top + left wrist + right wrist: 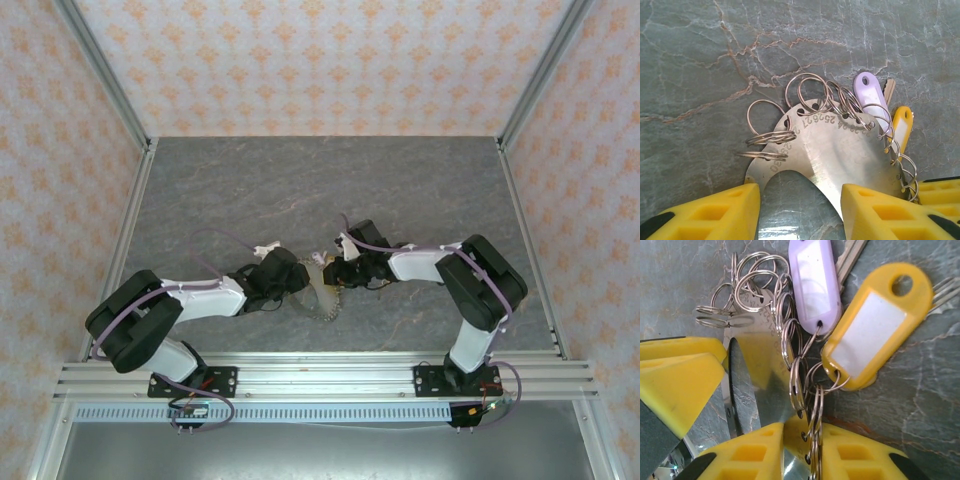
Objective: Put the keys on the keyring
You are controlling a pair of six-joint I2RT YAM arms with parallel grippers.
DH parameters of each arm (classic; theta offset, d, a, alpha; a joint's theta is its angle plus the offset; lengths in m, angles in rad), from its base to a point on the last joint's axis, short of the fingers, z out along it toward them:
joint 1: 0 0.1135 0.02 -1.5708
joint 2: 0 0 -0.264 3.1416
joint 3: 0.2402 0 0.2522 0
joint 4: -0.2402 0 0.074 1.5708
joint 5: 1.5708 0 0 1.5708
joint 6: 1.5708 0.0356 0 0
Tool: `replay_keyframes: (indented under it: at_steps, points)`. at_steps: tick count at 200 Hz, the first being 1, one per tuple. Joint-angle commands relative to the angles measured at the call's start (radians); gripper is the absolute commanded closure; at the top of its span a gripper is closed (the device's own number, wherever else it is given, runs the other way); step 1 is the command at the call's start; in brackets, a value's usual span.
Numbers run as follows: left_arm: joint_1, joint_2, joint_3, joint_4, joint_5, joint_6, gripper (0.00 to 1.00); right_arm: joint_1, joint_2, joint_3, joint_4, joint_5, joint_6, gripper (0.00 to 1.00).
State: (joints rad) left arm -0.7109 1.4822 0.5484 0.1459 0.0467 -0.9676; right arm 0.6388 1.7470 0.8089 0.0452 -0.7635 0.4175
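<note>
Right gripper [802, 442] pinches the numbered keyring plate [760, 370] at its ringed edge. Left gripper [800, 195] sits astride the plate's notch; whether it grips, cannot tell. Yellow-tagged key [875, 325] lies beside.

The keyring [840, 150] is a crescent steel plate at mid-bench [300, 190]. Numbered holes follow its curved rim, with split rings threaded through them. Two silver keys [852, 255] hang from rings at one end, one on a purple tag [815, 282] and one on a yellow tag [875, 325].
</note>
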Motion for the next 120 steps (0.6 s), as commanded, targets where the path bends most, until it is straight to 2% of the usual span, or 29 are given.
replay_keyframes:
  at_steps: [1,35,59,120]
  points:
    - [0.003,0.013,0.001,0.013,0.005,0.006,0.53,0.008,-0.043,-0.010,0.023,-0.009,-0.001,0.81]
    - [0.002,-0.042,0.006,-0.012,-0.019,0.031,0.50,-0.006,-0.079,-0.038,0.050,0.016,0.023,0.87]
    - [0.002,-0.094,0.007,-0.049,-0.049,0.047,0.47,-0.021,-0.101,-0.067,0.106,0.022,0.059,0.95]
    - [0.003,-0.197,-0.010,-0.105,-0.104,0.058,0.36,-0.061,-0.134,-0.126,0.237,0.023,0.152,0.97]
